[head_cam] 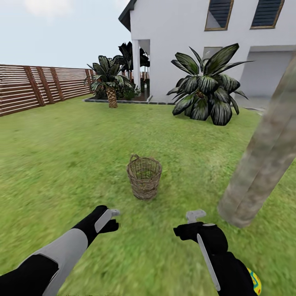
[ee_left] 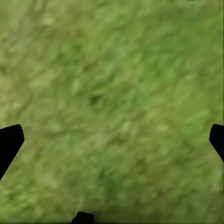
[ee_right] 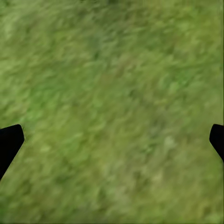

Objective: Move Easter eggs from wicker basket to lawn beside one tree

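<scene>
The wicker basket stands upright on the lawn, straight ahead of both arms; from this angle I can see into it. The tree rises as a thick grey-brown trunk at the right. One yellow Easter egg with blue-green zigzags lies on the grass near the trunk's base, partly hidden by my right arm. My left gripper and right gripper hover over grass short of the basket. In the wrist views the left gripper and right gripper are open, with bare grass between the fingers.
A white house stands at the back, with a large dark-leaved bush and a short palm before it. A brown slatted fence runs along the left.
</scene>
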Available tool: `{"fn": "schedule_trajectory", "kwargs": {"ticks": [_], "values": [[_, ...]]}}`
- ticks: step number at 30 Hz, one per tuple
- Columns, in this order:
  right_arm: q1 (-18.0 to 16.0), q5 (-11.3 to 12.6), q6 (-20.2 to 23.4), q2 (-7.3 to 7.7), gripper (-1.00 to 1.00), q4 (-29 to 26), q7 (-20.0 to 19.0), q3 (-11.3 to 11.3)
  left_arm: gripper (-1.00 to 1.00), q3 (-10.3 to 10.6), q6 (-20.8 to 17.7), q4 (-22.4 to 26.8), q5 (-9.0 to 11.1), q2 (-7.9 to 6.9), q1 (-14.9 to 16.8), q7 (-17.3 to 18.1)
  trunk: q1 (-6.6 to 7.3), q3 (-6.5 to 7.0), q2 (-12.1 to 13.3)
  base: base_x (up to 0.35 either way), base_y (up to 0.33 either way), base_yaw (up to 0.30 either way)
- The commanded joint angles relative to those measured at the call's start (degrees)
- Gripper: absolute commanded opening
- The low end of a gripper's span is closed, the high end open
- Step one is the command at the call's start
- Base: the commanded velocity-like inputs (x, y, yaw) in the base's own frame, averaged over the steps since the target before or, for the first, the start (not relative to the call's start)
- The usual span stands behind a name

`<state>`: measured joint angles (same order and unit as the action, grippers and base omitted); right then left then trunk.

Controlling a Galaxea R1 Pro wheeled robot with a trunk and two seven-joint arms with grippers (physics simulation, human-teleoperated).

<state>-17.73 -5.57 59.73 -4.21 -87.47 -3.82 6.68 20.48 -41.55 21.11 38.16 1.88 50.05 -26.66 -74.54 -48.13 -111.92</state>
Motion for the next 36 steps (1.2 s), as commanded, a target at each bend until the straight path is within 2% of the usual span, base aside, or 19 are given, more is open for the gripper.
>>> {"fn": "schedule_trajectory", "kwargs": {"ticks": [1,23,36], "values": [[-0.02,-0.54,0.27,-0.01,1.0,-0.07,-0.38,0.0,1.0,0.43,-0.11,0.06,0.6,-0.03,0.05,-0.42,0.23,0.09,0.39,0.0,0.0,0.251],[-0.02,-0.4,0.27,-0.02,1.0,-0.07,-0.33,0.03,1.0,0.43,-0.11,0.07,0.61,-0.03,0.05,-0.2,5.06,3.35,9.21,0.0,0.0,0.258],[-0.02,-0.3,0.27,-0.01,1.0,-0.06,-0.37,-0.03,1.0,0.43,-0.11,0.01,0.61,-0.03,0.05,-0.14,7.92,5.66,14.43,0.0,0.0,0.054]]}}
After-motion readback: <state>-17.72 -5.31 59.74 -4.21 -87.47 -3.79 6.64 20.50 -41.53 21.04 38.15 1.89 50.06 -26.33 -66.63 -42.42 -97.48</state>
